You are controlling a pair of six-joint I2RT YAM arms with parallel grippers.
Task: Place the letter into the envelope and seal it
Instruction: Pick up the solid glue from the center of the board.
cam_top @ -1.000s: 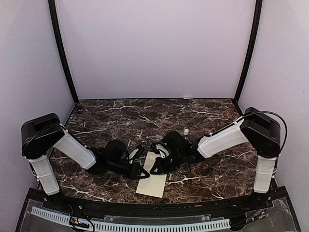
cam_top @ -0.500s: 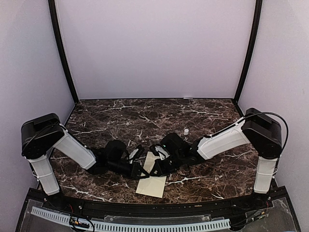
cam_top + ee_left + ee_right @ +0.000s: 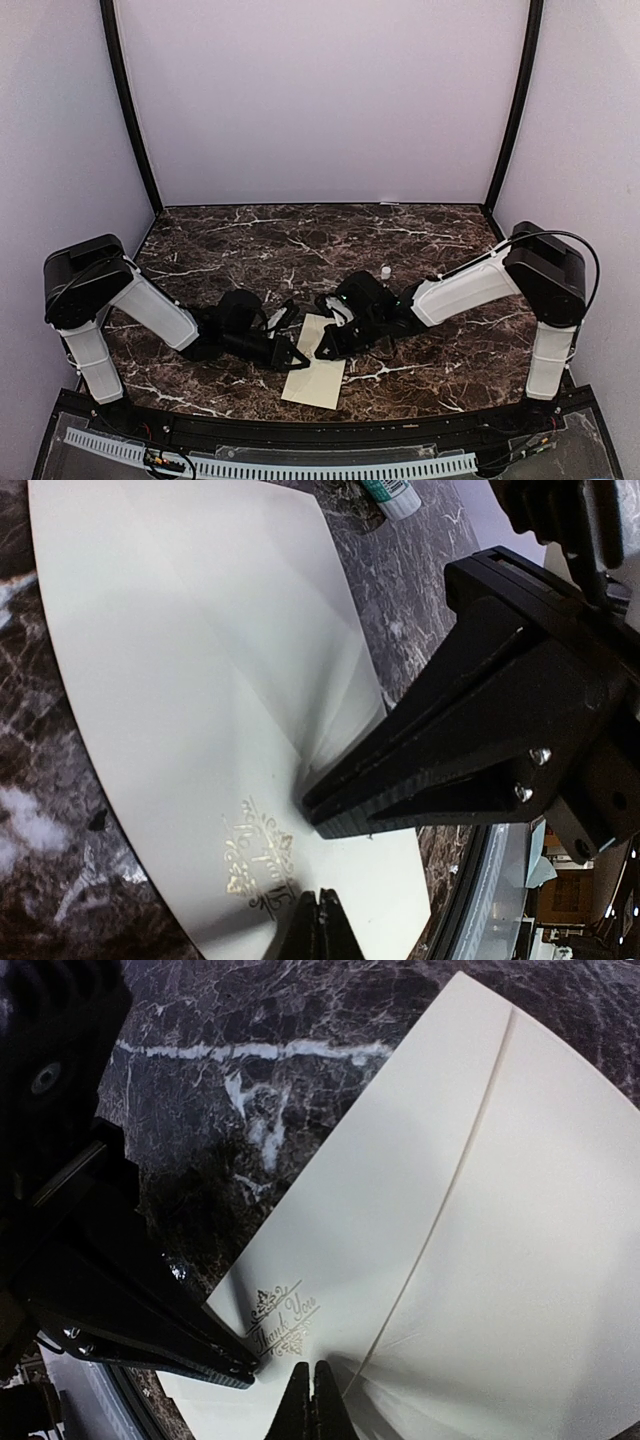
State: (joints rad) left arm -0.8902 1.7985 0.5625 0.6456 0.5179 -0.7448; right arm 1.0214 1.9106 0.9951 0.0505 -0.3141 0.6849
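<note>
While left gripper [image 3: 300, 362] and right gripper [image 3: 320, 352] rest closed, empty, on envelope [image 3: 320, 385], long axis near-to-far.

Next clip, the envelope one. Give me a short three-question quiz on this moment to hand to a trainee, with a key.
1. True or false: the left gripper and the right gripper both hold their jaws wide open over the envelope.
2. Which words does the envelope's gilt emblem bear? A) Thank You B) Air Mail C) Best Wishes
3. Short answer: what lies on the marble table beyond the envelope, touched by neither gripper?
Key: 1 false: both pairs of jaws are shut, tips down at the envelope. 2 A. 3 the small white tube.
</note>
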